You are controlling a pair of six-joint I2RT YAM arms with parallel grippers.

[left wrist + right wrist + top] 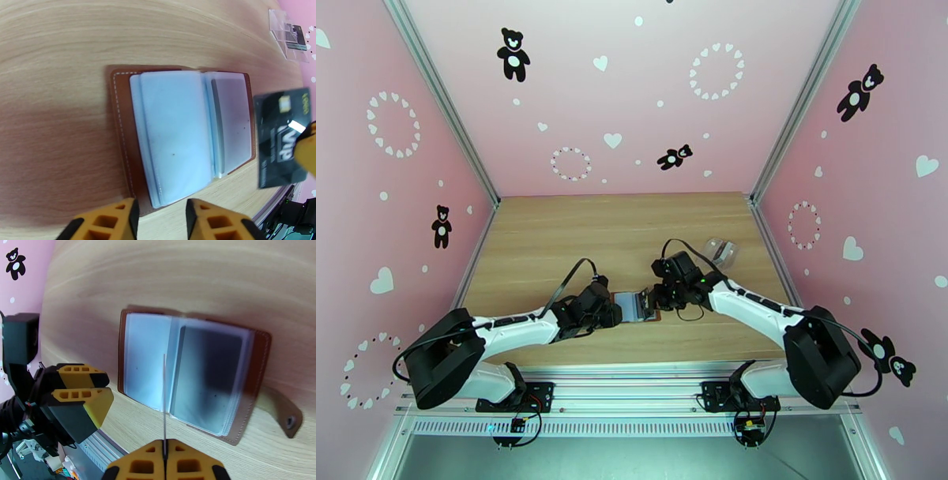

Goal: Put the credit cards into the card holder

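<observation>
The brown card holder (120,130) lies open on the table, its greyish see-through pockets facing up. No credit card sits inside a pocket. My right gripper (164,443) is shut on a dark credit card (280,138), marked VIP, held upright just over the wallet's middle; it appears edge-on as a thin line (164,398). My left gripper (162,209) is open at the card holder's opposite edge, a yellow finger (118,221) on each side of that edge. From above, both grippers (615,309) (654,300) flank the card holder (636,305).
A clear plastic case (723,251) lies at the back right of the wooden table, with a dark card (296,35) inside it. The wallet's snap tab (286,415) sticks out flat on the table. Pink walls enclose the table on three sides.
</observation>
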